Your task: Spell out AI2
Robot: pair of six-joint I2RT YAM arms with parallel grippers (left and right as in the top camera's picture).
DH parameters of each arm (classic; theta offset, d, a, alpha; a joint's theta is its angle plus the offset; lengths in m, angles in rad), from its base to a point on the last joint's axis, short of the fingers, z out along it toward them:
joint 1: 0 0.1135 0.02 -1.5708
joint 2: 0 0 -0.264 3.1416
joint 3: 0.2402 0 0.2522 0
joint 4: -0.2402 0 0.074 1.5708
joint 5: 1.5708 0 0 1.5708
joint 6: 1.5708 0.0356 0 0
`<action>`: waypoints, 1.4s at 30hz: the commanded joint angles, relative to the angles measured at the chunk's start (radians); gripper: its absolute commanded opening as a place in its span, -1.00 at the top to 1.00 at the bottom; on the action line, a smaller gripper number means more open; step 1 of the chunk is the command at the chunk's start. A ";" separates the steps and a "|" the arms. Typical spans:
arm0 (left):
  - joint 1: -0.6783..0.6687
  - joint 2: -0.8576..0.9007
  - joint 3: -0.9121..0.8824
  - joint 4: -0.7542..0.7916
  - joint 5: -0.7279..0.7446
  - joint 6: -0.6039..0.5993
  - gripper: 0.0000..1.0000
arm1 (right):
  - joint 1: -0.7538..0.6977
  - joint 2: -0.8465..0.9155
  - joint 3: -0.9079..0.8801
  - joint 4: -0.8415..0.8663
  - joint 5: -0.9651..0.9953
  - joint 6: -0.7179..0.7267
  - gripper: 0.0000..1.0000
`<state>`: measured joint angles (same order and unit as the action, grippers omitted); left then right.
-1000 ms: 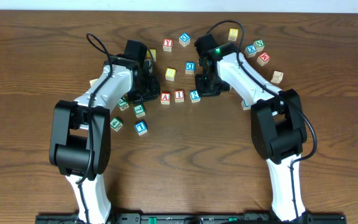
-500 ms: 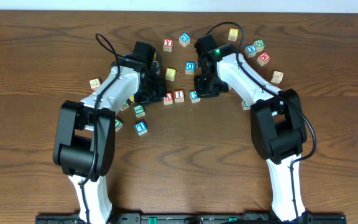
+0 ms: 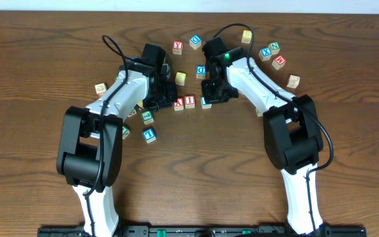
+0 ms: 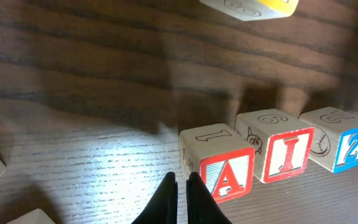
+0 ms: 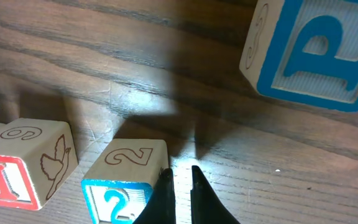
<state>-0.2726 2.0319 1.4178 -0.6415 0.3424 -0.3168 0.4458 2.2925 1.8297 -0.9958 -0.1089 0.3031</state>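
Three blocks stand in a row on the table: a red A block [image 3: 178, 103], a red I block [image 3: 190, 101] and a blue 2 block [image 3: 205, 102]. The left wrist view shows them side by side: A block [image 4: 222, 169], I block [image 4: 283, 153], 2 block [image 4: 347, 144]. My left gripper [image 4: 182, 180] is shut and empty, its tips against the A block's left side. My right gripper [image 5: 180, 174] is shut and empty, its tips against the right side of the 2 block [image 5: 126, 171]. The I block [image 5: 23, 163] stands to the left of it.
Loose blocks lie around the row: a yellow block [image 3: 180, 78], a blue P block [image 3: 201, 71], a Y block [image 3: 177, 47], a green block [image 3: 148, 118], a blue block [image 3: 149, 134], and several more at the back right near an X block [image 3: 266, 52].
My left gripper has moved right to the A block and nudged it toward the I block. My right gripper has shifted slightly left against the 2 block. The row is tighter.
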 commanded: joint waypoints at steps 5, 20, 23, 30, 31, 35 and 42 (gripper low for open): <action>-0.026 0.008 0.002 0.014 0.005 0.006 0.85 | 0.008 0.002 -0.005 0.007 -0.010 0.005 0.90; -0.062 0.008 0.002 0.020 0.005 0.011 0.85 | 0.037 0.002 -0.005 0.023 -0.032 0.019 0.88; -0.062 0.008 0.002 0.026 0.003 0.030 0.85 | 0.039 0.002 -0.005 0.014 -0.032 0.019 0.88; -0.062 0.008 0.002 0.033 -0.045 0.074 0.85 | 0.039 0.002 -0.005 -0.002 -0.032 0.019 0.89; -0.062 0.008 0.002 0.037 -0.045 0.088 0.85 | 0.039 0.002 -0.005 -0.004 -0.033 0.019 0.89; -0.062 0.008 0.002 0.049 -0.045 0.124 0.85 | 0.040 0.002 -0.005 -0.017 -0.033 0.026 0.90; -0.062 0.008 0.002 0.051 -0.044 0.140 0.85 | 0.040 0.002 -0.005 -0.018 -0.032 0.034 0.89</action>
<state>-0.3294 2.0319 1.4178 -0.5930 0.3008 -0.2039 0.4717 2.2925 1.8294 -1.0191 -0.1207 0.3168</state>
